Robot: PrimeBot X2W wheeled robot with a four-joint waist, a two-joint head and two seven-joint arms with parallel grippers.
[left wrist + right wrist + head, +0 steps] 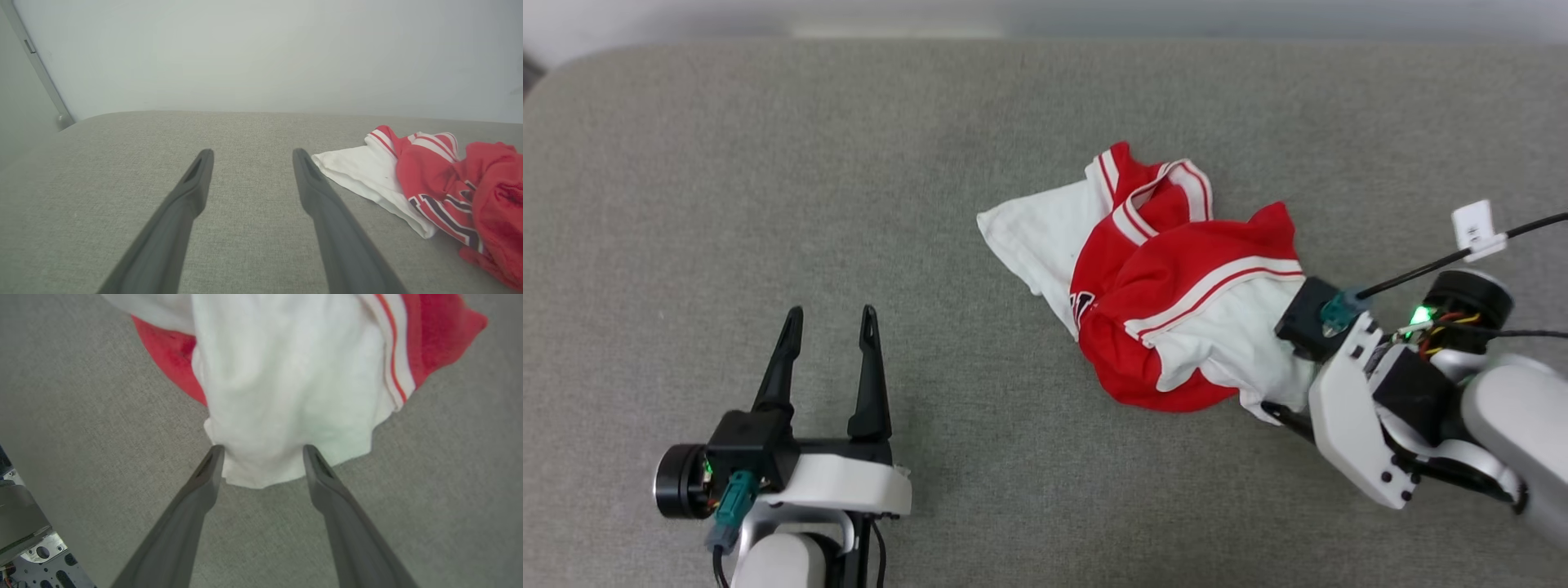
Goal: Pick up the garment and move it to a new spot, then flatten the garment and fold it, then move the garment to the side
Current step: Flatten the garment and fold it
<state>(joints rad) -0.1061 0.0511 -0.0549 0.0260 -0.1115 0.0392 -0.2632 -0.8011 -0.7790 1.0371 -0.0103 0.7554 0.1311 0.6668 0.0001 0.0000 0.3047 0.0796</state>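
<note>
My right gripper [263, 457] is spread wide with nothing clamped. The garment [1176, 278] lies crumpled on the grey cushion [768, 163], and its white hem edge sits between and just ahead of the fingertips [212, 465]. If I close here, I think I catch only one thin layer. That could slip out on the lift, or a finger could snag the upholstery. My left gripper [832, 314] is open and empty, with the garment well off to its right.
</note>
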